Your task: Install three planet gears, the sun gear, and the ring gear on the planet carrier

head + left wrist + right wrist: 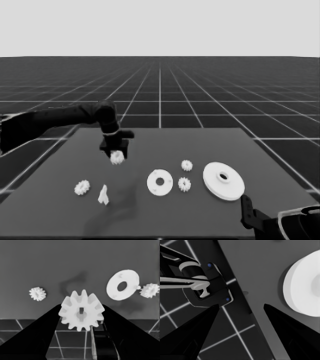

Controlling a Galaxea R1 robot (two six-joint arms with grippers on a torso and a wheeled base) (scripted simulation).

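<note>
Above the dark tabletop [210, 210], left pincer [116, 154] clamped on a toothed white gear [82, 310], right pincer [241, 306] parked, spread empty beside thick-rimmed larger round part [223, 180].

You see white toothed gears [184, 184], a white larger round part [223, 181], a dark grey table [165, 145], and a black floor [200, 85] with pale grid lines.

Left pincer [114, 151] over the table (fingers closed), right pincer [241, 308] parked, spread.
</note>
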